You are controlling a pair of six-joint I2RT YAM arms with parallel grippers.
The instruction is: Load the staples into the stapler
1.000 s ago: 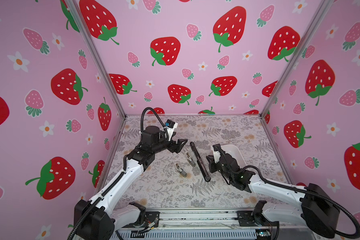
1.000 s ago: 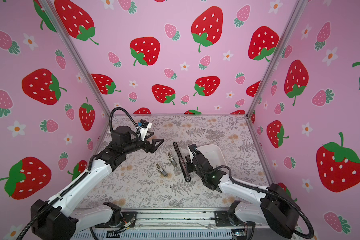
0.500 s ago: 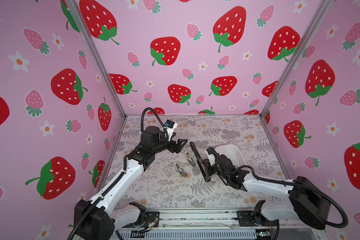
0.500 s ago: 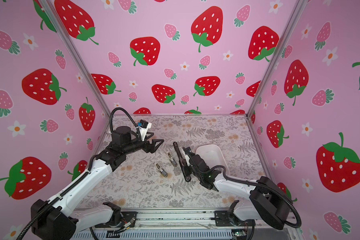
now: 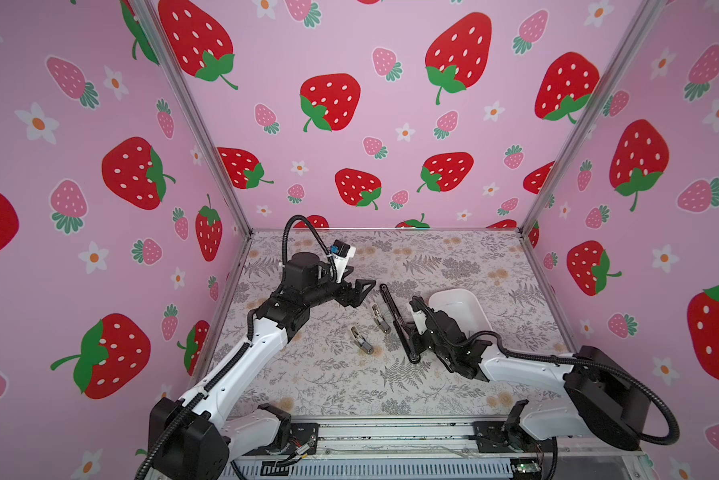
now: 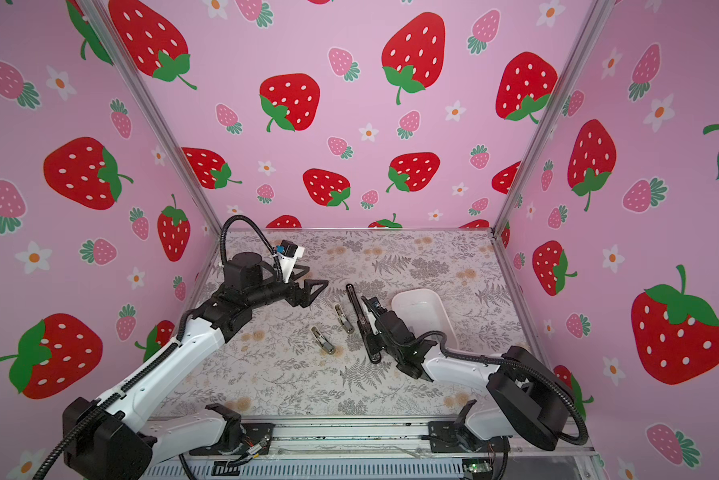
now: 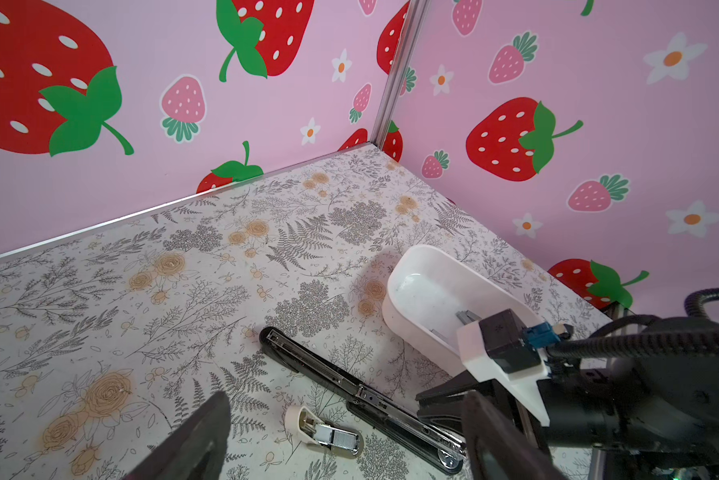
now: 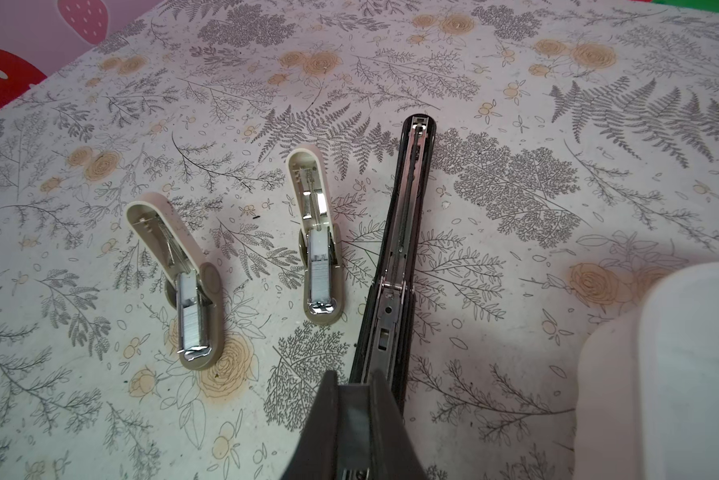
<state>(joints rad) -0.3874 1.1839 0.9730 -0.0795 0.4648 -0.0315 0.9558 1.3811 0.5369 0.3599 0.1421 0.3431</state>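
On the left, our left tool [image 5: 362, 294] hangs above the surface [image 5: 307, 374] with its jaws wide and nothing between them, well apart from everything. Next come two beige staplers [image 8: 183, 282], hinged open and lying flat. Each has a silver strip already sitting in its channel, so we judge those two done. Just beside them lies the black stapler [image 8: 395, 257], also opened flat, with its long metal channel facing up and, as far as we can see, bare. Our right tool [image 8: 353, 388] sits low over the near end of that channel with its jaws pinched narrow. Something grey shows between the fingers, but we cannot tell whether it is a strip or only the pads. Farthest right is the white tray [image 7: 416, 253], where the spare staples [image 7: 465, 318] lie on its floor, partly hidden behind the right arm's camera. We take the step in hand to be seating a strip in the black stapler. To do it well we should line the strip up with the channel, legs down, and lower it flat rather than nose first. We should let go only once it rests between the rails, since a skewed strip may snap or jam. The left tool could pin the stapler's far end so it does not slide.
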